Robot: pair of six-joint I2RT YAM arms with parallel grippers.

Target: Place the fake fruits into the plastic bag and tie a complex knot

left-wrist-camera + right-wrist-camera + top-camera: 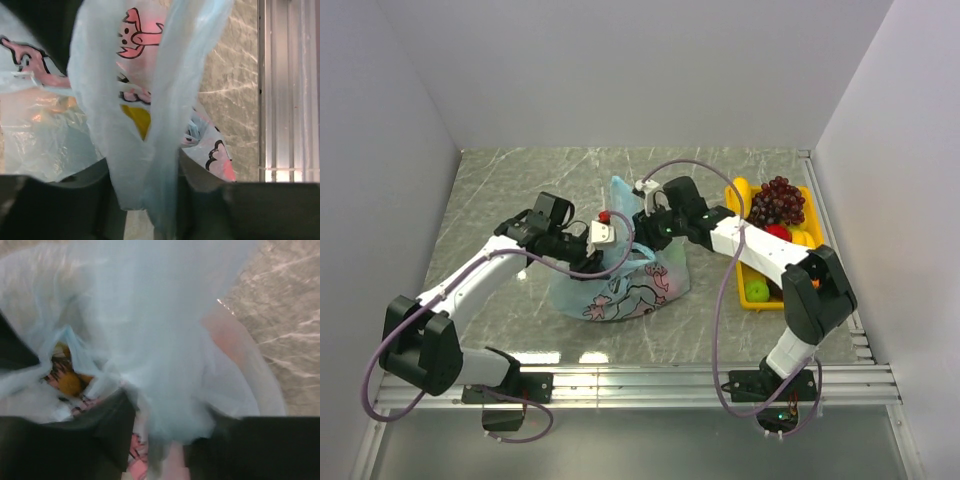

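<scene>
Two arms reach inward over the table in the top view. The left gripper and right gripper come together just above the bag. The bag sits slumped near the middle of the table, its pink print facing up and its top drawn up toward both grippers. Whether the jaws are closed cannot be told from this height. Only this view shows the yellow tray to the right, apart from the bag. It holds grapes, a red fruit and a green fruit.

From the left wrist, the left gripper shows dark fingers standing apart around a folded strip of the bag. The strip rises from between them. Behind it the printed body of the bag lies on the table, with a yellow shape showing through the plastic. A metal rail runs down the right edge.

From the right wrist, the right gripper likewise has a bunched sheet of the bag between its parted fingers. The picture is blurred. To the left the plastic gapes, and an orange lump lies inside, which neither other view shows.
</scene>
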